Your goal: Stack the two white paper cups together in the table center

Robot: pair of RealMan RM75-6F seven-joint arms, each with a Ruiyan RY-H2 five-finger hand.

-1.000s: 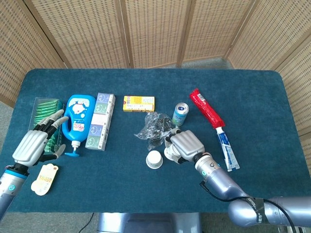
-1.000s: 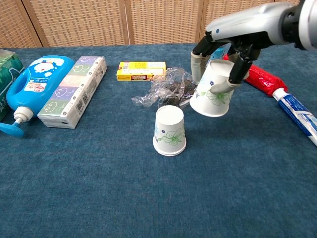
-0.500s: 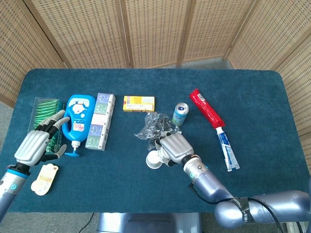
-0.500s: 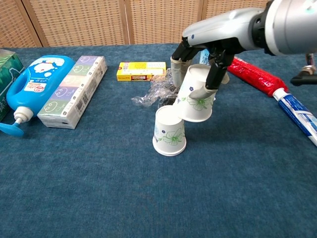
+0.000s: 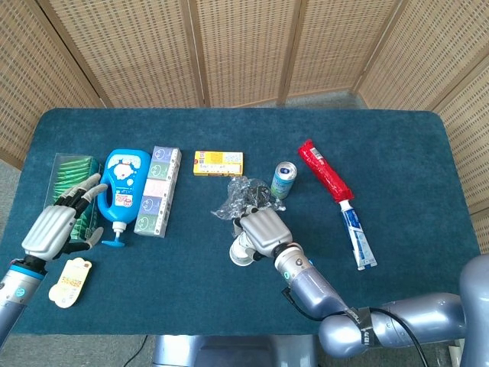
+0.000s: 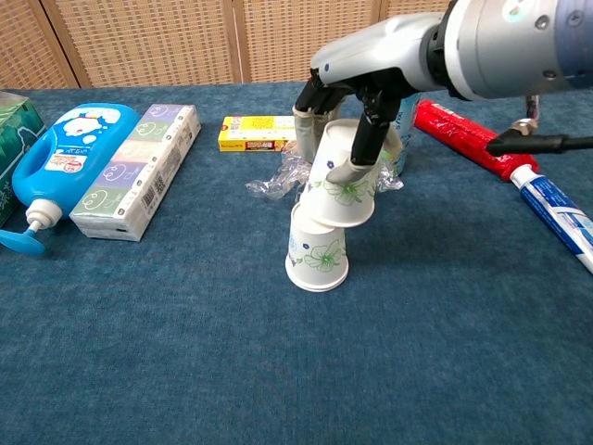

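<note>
On the bench (image 6: 445, 352) centre we record one white paper cup (image 6: 317, 247) standing upside down; our right hand (image 6: 347, 97) grasps the second cup (image 6: 341, 185), also inverted and tilted, its rim over the top of the standing one, contact not clear. Just behind lies crumpled clear plastic (image 6: 278, 176). Far left, our left hand (image 5: 55, 222) hovers released, fingers spread, beside a blue pump bottle (image 6: 57, 158) and tissue packs (image 6: 137, 169)

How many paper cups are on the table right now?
2. One paper cup stands upside down at the table center; the other cup is held by the right hand just above it, tilted.
</note>
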